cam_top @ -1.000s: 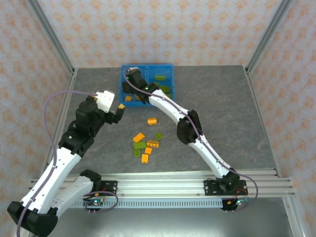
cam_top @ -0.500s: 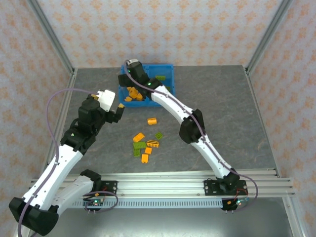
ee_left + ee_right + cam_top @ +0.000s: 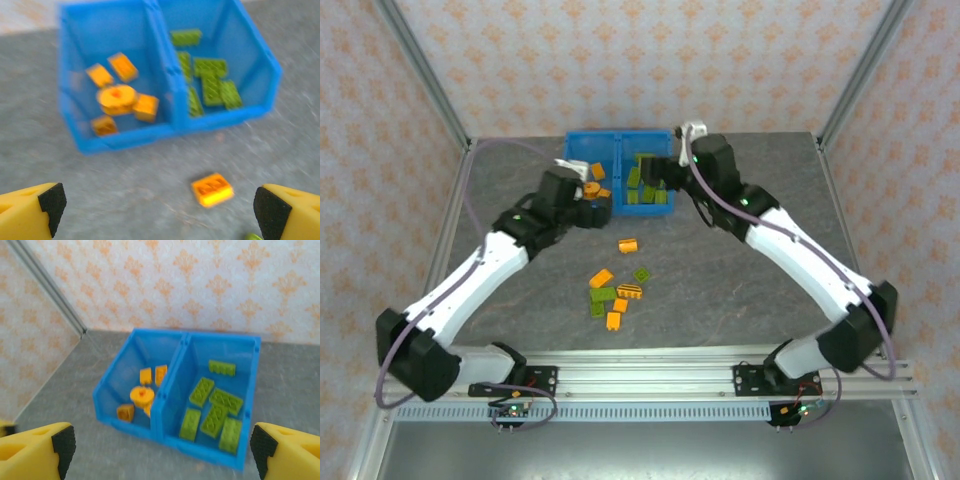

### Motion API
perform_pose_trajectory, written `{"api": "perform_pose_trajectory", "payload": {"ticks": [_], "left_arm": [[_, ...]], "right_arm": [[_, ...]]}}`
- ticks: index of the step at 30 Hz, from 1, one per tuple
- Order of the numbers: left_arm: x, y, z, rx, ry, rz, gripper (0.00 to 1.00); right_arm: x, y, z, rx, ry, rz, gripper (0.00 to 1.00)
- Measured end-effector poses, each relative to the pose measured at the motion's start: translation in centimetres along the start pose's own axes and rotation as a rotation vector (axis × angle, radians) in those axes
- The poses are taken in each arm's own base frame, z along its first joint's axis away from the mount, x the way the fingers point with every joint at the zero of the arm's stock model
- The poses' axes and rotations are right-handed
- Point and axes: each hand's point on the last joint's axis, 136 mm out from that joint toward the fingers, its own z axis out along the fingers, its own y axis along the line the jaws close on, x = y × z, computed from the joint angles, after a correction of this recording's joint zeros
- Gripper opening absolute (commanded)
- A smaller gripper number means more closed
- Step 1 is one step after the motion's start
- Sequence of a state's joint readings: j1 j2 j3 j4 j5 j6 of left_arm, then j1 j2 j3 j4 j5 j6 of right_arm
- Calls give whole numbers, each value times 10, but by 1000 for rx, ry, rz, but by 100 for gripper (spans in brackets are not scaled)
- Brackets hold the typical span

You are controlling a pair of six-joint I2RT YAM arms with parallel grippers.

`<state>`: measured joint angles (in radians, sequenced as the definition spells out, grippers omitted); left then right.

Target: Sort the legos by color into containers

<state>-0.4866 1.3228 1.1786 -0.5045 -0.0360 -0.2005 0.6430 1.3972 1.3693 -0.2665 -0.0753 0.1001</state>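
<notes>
The containers point(image 3: 617, 136) are two joined blue bins at the back of the table. The left bin point(image 3: 120, 141) holds several orange legos, among them a round gear-like piece point(image 3: 116, 98). The right bin point(image 3: 201, 449) holds several green legos point(image 3: 215, 419). More orange and green legos point(image 3: 603, 295) lie loose mid-table, with one orange brick point(image 3: 627, 244) nearest the bins. My left gripper point(image 3: 594, 199) hovers open in front of the left bin, and that orange brick point(image 3: 212, 189) lies ahead between its yellow fingers point(image 3: 44, 210). My right gripper point(image 3: 658, 178) is open and empty by the right bin.
The grey table is boxed in by patterned walls and metal corner posts point(image 3: 420, 70). A rail point(image 3: 650, 375) with both arm bases runs along the near edge. Open tabletop lies right of the loose pile.
The right gripper has left the left bin and swung over to the right bin, its jaws spreading wider. The left gripper has moved from the table's left side up to the bins' front.
</notes>
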Motion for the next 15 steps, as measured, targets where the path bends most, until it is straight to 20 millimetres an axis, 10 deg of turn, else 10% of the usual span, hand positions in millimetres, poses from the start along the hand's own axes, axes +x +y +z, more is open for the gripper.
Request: {"api": "perform_pose_trajectory", "payload": {"ticks": [7, 15], "left_arm": [[65, -20, 76, -33, 255, -72, 99], [103, -47, 134, 13, 440, -141, 100]], "right_arm": [[78, -23, -11, 30, 141, -9, 99], [90, -26, -6, 44, 177, -11, 99]]}}
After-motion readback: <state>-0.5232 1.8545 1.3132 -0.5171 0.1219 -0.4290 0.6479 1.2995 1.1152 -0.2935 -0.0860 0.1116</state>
